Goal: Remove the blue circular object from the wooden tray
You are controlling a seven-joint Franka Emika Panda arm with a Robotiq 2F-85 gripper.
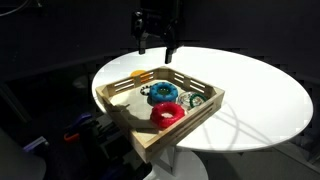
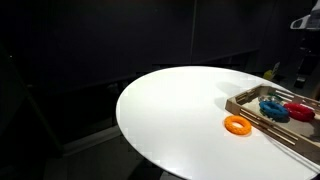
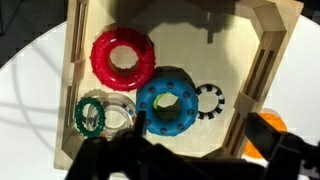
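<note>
The blue circular object (image 3: 167, 100) is a blue-teal ring with a yellow-green ring in its centre hole. It lies flat in the wooden tray (image 3: 74, 90), between a larger red ring (image 3: 123, 58) and a black-and-white ring (image 3: 207, 100). It shows in both exterior views (image 1: 163, 93) (image 2: 273, 107), as does the tray (image 1: 120, 90) (image 2: 245, 100). My gripper (image 1: 157, 48) hangs open and empty well above the tray's far side. In the wrist view its dark fingers (image 3: 200, 140) straddle the area just below the blue ring, touching nothing.
A green-and-white ring (image 3: 90, 115) and a clear ring (image 3: 118, 112) lie at the tray's left. An orange ring (image 2: 237, 124) lies on the round white table (image 2: 170, 105) outside the tray. The tray sits near the table's edge (image 1: 150, 150). The surroundings are dark.
</note>
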